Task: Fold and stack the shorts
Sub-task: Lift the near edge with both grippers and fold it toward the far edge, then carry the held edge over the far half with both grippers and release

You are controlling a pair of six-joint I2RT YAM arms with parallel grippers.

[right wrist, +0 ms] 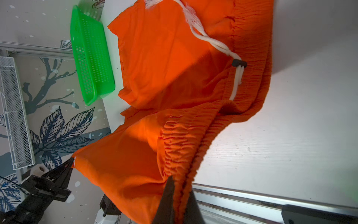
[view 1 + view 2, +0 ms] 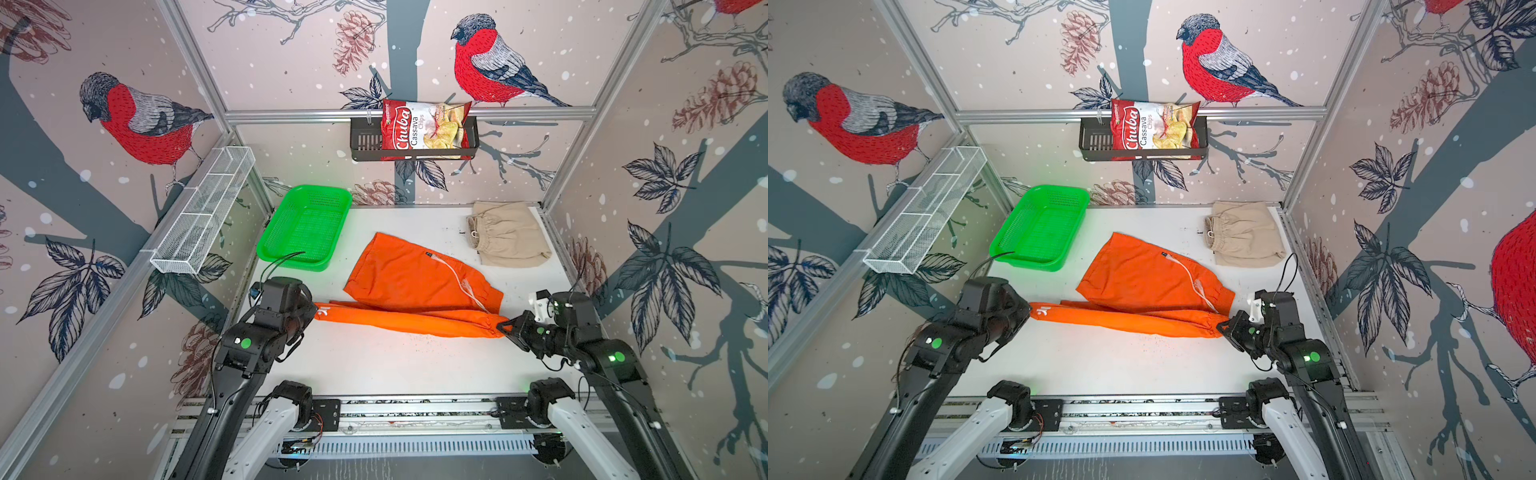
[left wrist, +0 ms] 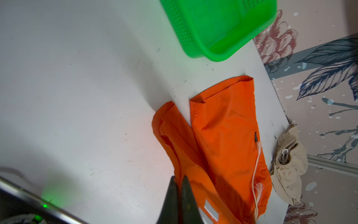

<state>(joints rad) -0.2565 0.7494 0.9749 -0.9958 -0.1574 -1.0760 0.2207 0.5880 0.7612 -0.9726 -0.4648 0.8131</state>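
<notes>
1. Left gripper (image 2: 315, 311) is clamped tight on the hem end of the bright orange cloth shorts (image 2: 415, 274), right by the small white logo. The left wrist view shows its dark fingertips (image 3: 175, 186) pinched together over orange fabric.
2. Over on the other side, the right gripper (image 2: 505, 326) is clenched on the gathered elastic waistband. The right wrist view has that band bunched between the closed fingertips (image 1: 168, 186).
3. So one orange leg runs stretched in a narrow line from gripper to gripper across the near half of the white tabletop (image 2: 374, 361).
4. The other orange leg lies flat behind it, angled up toward the green plastic mesh basket (image 2: 291, 261), hem just short of it.
5. A white drawstring (image 2: 461, 282) trails loose over that flat leg, down to the waistband.
6. The beige cloth shorts (image 2: 509, 237) sit bundled at the far right corner of the table, elastic waist facing left, apart from the orange pair. No gripper on them.
7. The green basket is at the far left of the table, nothing in it.
8. Both top views agree: orange pair (image 2: 1142, 278) central, beige pair (image 2: 1244, 235) back right, not yet stacked.
</notes>
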